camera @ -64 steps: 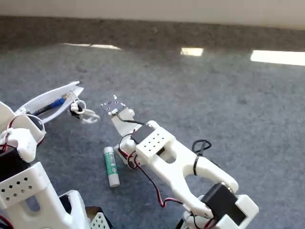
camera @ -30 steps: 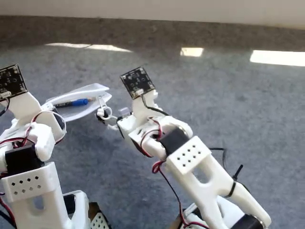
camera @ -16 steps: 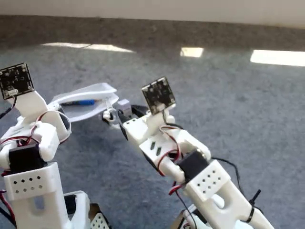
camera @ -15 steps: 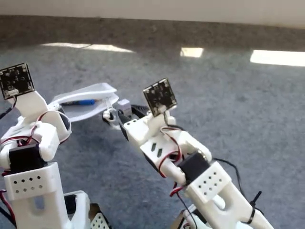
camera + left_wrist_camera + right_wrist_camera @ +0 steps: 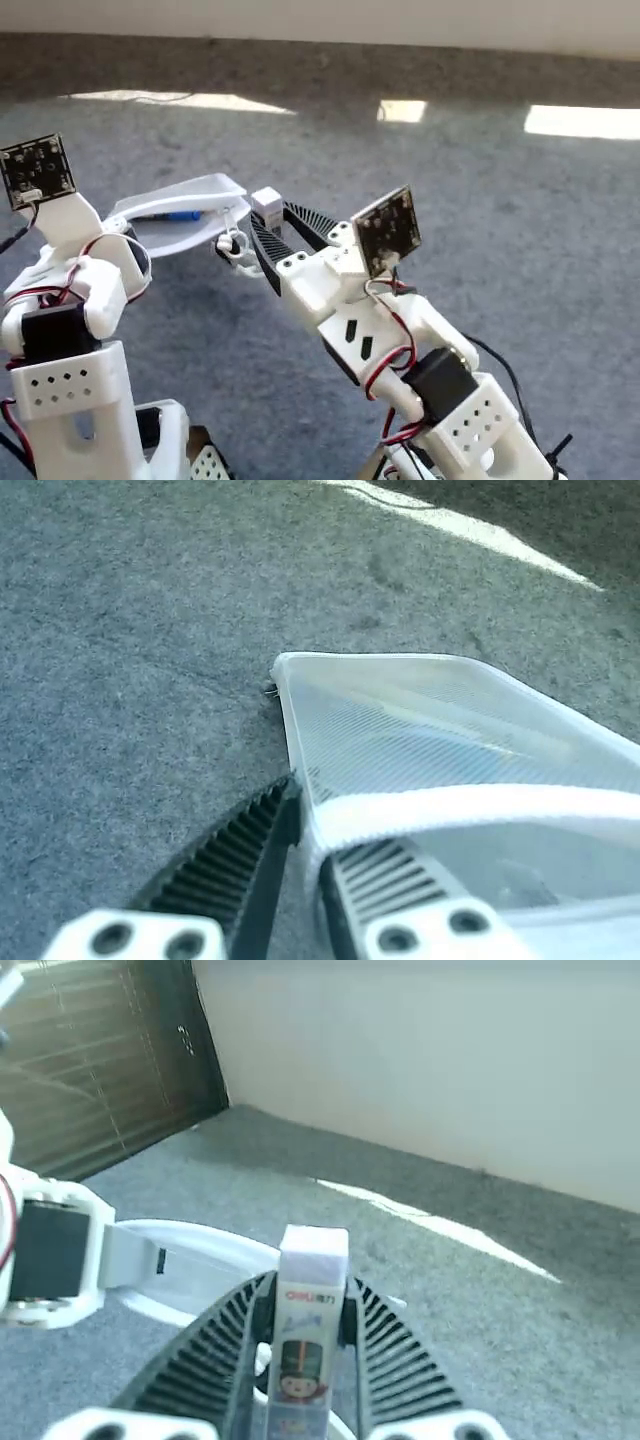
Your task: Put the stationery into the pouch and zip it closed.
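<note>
grey carpeted surface [image 5: 480, 200] beneath both arms | white translucent mesh pouch [image 5: 200, 186] by left arm, mouth open, rim clamped in left jaws | white printed glue stick [image 5: 305, 1360] clamped in right jaws, just beside pouch mouth | blue pen [image 5: 170, 214] lying inside pouch

You see a pouch [image 5: 420, 740] of translucent, finely ribbed plastic mesh; a glue stick [image 5: 305, 1345] with smooth printed label; ribbed black plastic fingers [image 5: 398, 1348]; matt white plastic arms [image 5: 330, 290]; rough grey carpet [image 5: 520, 230].
</note>
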